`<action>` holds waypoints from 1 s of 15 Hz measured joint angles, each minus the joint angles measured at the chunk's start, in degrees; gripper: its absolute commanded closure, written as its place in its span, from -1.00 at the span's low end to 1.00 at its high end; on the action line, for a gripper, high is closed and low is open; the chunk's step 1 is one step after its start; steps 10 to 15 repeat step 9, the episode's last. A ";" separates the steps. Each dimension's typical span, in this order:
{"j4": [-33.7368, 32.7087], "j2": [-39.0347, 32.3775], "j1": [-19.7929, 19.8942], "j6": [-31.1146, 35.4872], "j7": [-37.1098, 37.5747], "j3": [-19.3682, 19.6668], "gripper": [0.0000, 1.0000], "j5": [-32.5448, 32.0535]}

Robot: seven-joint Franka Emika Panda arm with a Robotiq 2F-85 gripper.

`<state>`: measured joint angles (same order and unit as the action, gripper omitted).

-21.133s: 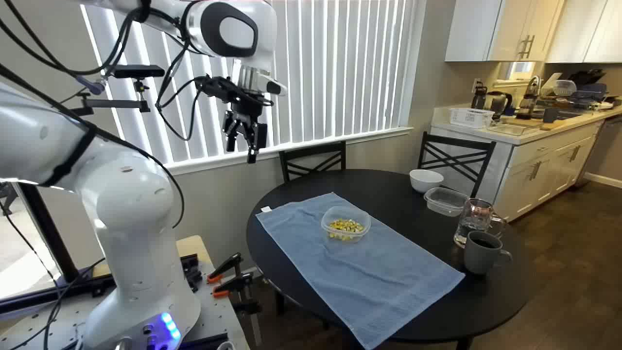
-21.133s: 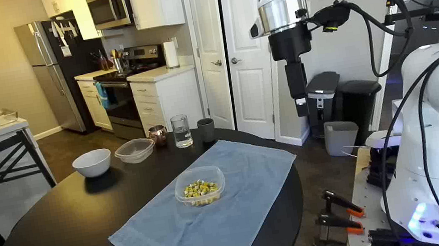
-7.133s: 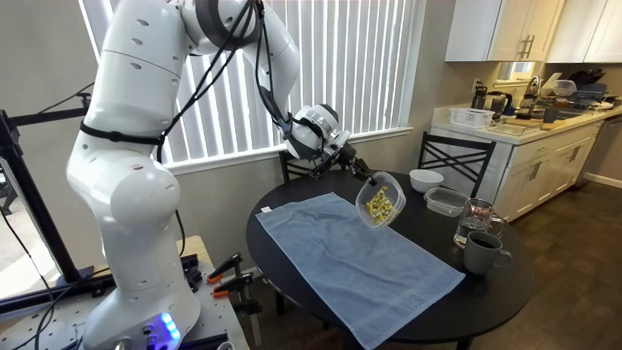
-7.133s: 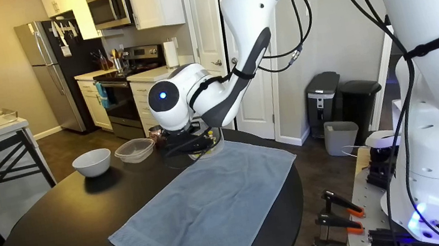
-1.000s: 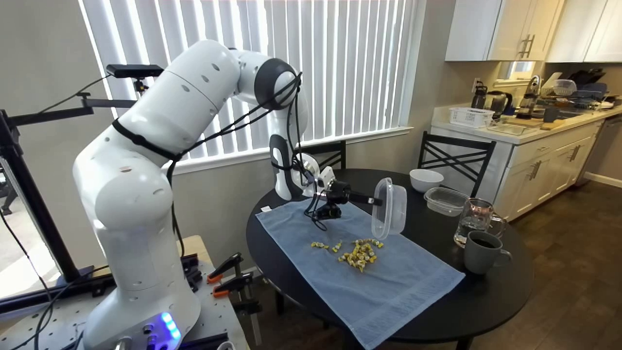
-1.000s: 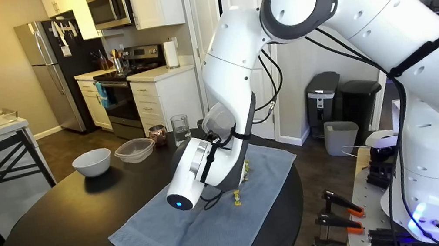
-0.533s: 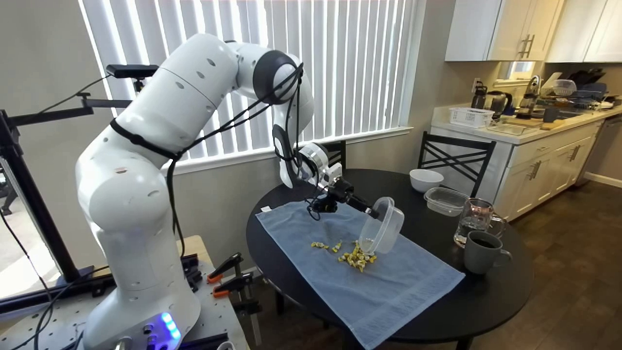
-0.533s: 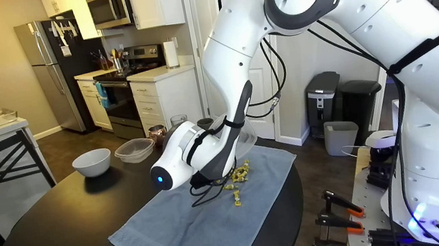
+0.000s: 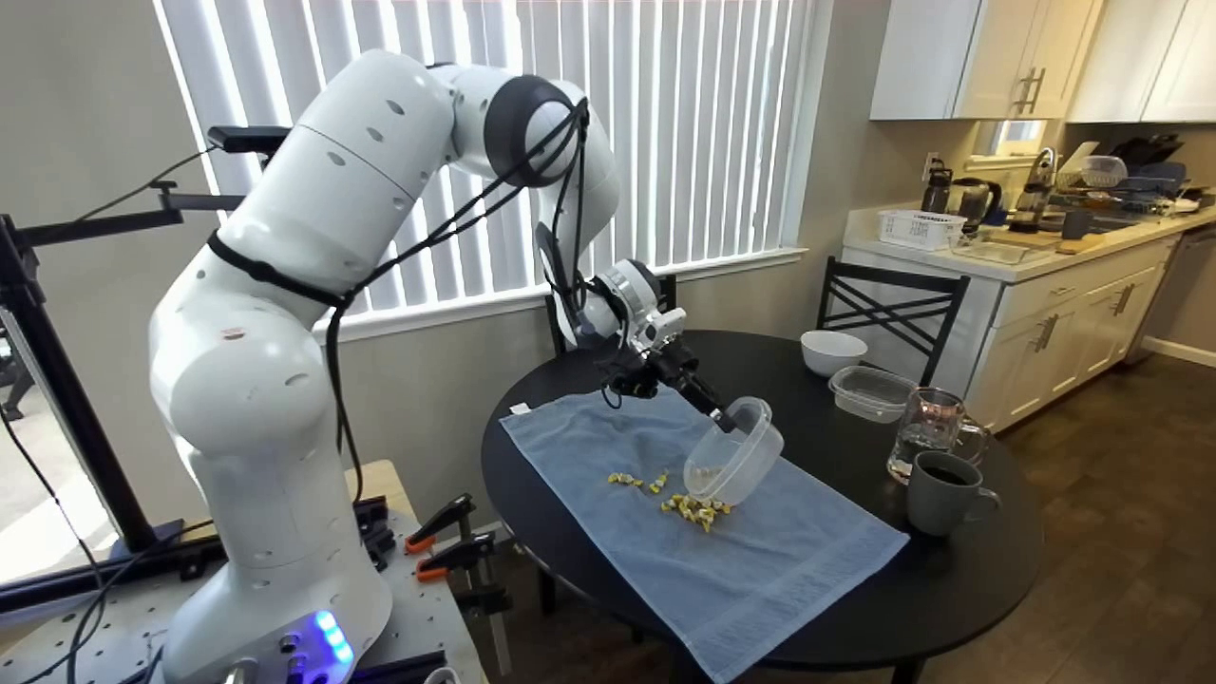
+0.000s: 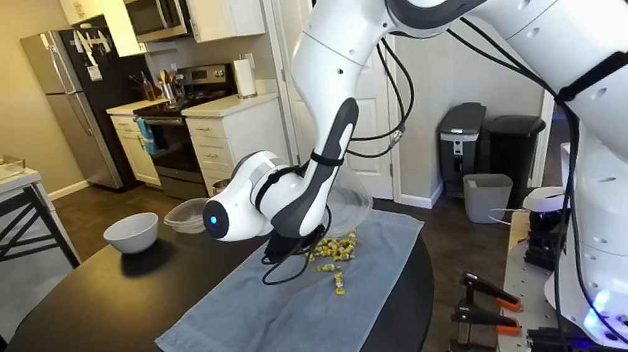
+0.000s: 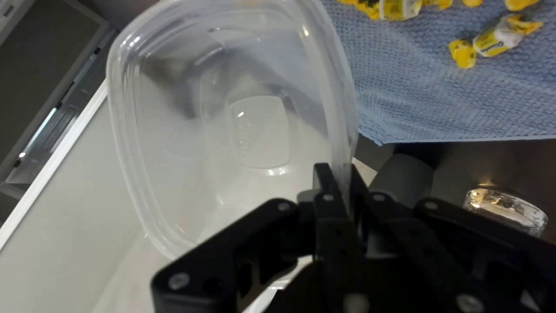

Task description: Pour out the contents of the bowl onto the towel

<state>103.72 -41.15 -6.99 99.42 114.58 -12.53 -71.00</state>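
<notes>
- Arm (image 9: 332, 180): far left; base cut off by the lower edge of the frame.
- Towel (image 9: 727, 556): blue, spread on the round table (image 9: 978, 584). In an exterior view, the wrist (image 10: 287, 202) covers part of it.
- Candies (image 9: 698, 513): yellow, wrapped, scattered on the towel. The bowl (image 9: 746, 465) overlaps several; pieces seen through its wall are blurred. Others are cropped at the top edge of the wrist view.
- Gripper (image 9: 724, 419): clenched on the bowl's rim, with fingers (image 11: 323, 174) on both sides of it in the wrist view. In an exterior view, the wrist hides the fingertips.
- Bowl: clear, tilted over the towel, mouth toward the candies, inside showing bare plastic. Contact with the towel cannot be determined.
- White bowl (image 9: 833, 353): upright on the table, fully visible in both exterior views.
- Container (image 9: 871, 392): clear, near the white bowl; edges faint.
- Glass mug (image 9: 915, 432): lower part overlapped by the gray mug (image 9: 940, 501).
- Gray mug: upright; dark fill, kind not identifiable.
</notes>
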 measured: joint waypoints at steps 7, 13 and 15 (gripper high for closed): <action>-0.47 2.91 -0.02 7.39 -3.51 1.64 0.96 5.88; -0.68 3.70 -0.07 9.12 -4.31 1.95 0.96 7.35; -0.68 3.70 -0.07 9.12 -4.31 1.95 0.96 7.35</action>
